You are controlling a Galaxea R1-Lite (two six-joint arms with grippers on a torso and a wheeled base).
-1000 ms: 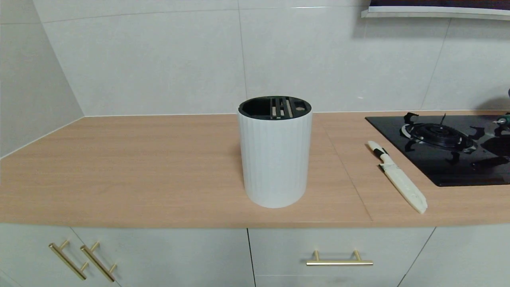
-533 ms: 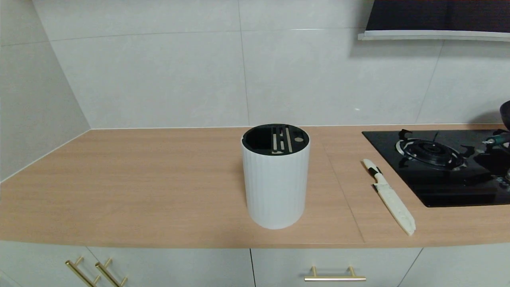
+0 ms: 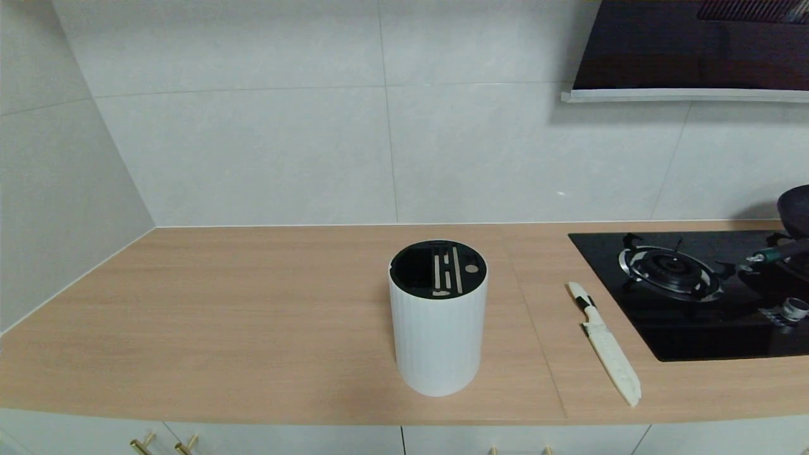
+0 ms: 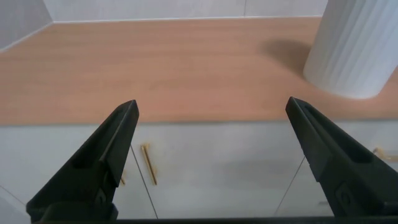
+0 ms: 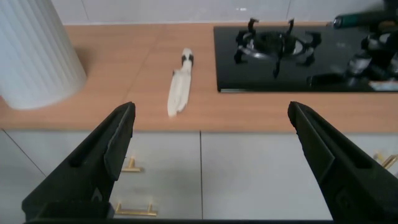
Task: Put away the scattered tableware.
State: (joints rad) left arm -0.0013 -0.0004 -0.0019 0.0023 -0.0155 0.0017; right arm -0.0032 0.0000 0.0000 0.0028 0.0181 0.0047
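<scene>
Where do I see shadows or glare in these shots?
Head view: the holder throws a soft shadow leftward on the counter; the glossy hob mirrors its burner. Left wrist view: that shadow lies beside the holder. Right wrist view: the hob reflects likewise.

The head camera sits high in front of the light wooden table and faces forward and down toward the grey tiled wall. It is far enough back to take in most of the table's width. The left wrist camera sits low, just off the table's near edge. It looks past the left end effector, whose fingers stand wide apart, over the white cabinet fronts to the table's left part. The right wrist camera is equally low behind the wide-spread right end effector and faces the table's right part. All three views share the white ribbed cylindrical holder. The head and right wrist views also share the white knife and the black gas hob.
</scene>
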